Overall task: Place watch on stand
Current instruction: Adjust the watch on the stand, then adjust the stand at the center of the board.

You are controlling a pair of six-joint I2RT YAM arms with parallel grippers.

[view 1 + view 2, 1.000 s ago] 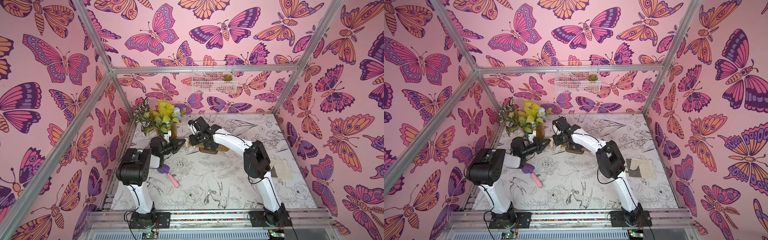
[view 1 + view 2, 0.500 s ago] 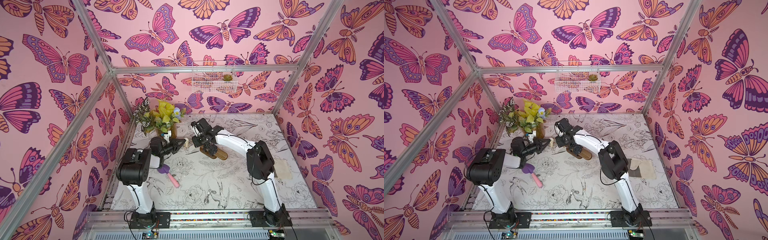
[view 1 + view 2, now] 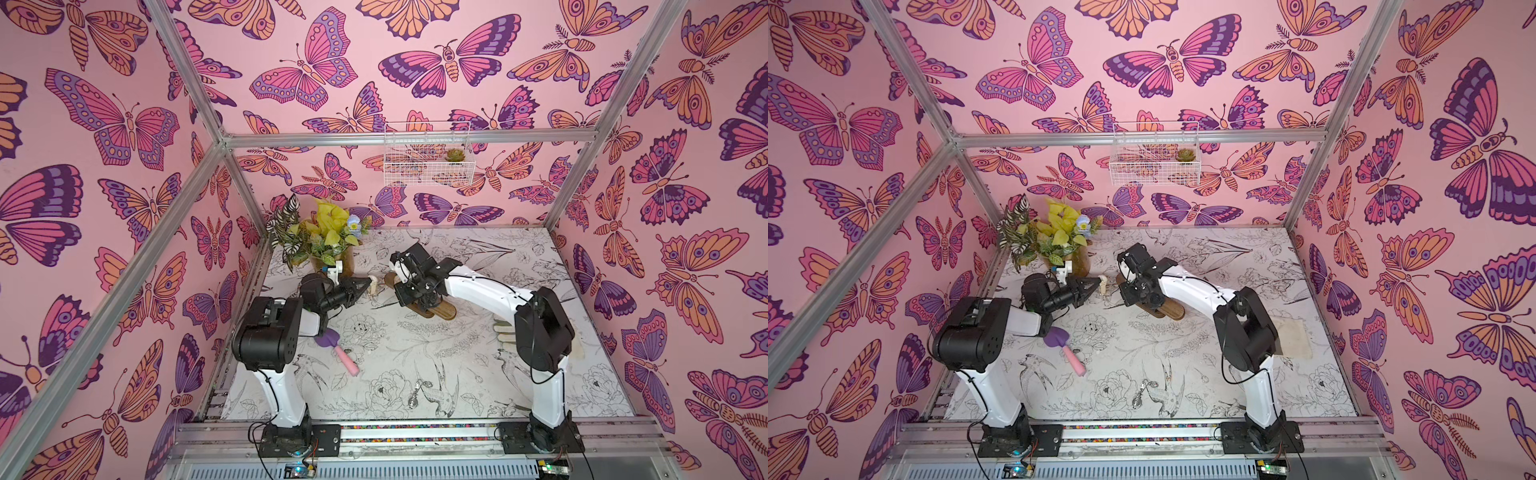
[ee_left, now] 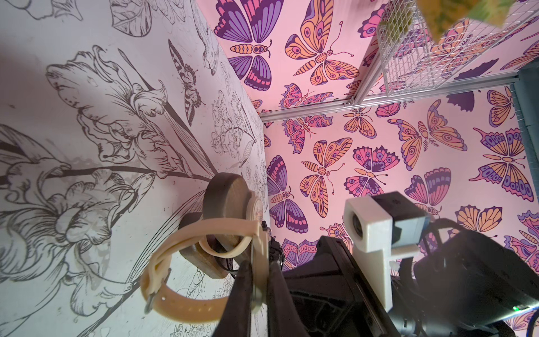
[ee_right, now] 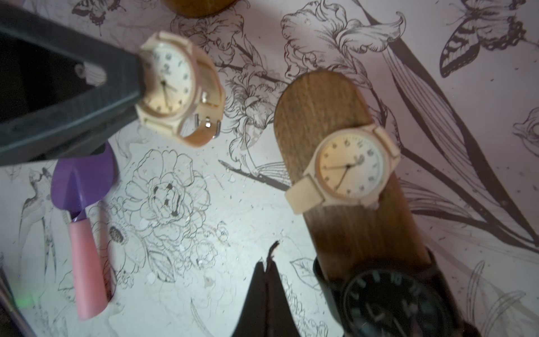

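My left gripper (image 4: 259, 262) is shut on the case of a cream watch (image 4: 186, 306), which hangs in the air with its strap looped just off the rounded end of the stand (image 4: 227, 198). In both top views the watch (image 3: 374, 284) (image 3: 1104, 284) sits at the left gripper's tip (image 3: 368, 284), left of the stand (image 3: 440, 309) (image 3: 1169, 311). In the right wrist view the held watch (image 5: 167, 84) faces up, and the stand (image 5: 315, 102) carries a second cream watch (image 5: 348, 169) and a black watch (image 5: 393, 303). My right gripper (image 5: 268, 259) is shut and empty, above the table beside the stand.
A purple trowel with a pink handle (image 3: 340, 353) (image 5: 84, 204) lies on the table near the left arm. A vase of leaves and flowers (image 3: 328, 245) stands at the back left. A wire basket (image 3: 428, 160) hangs on the back wall. A beige patch (image 3: 1291, 336) lies at the right.
My right gripper has shifted a little toward the near right, and more of the stand's bar now shows from above. The left arm has kept still with the watch.
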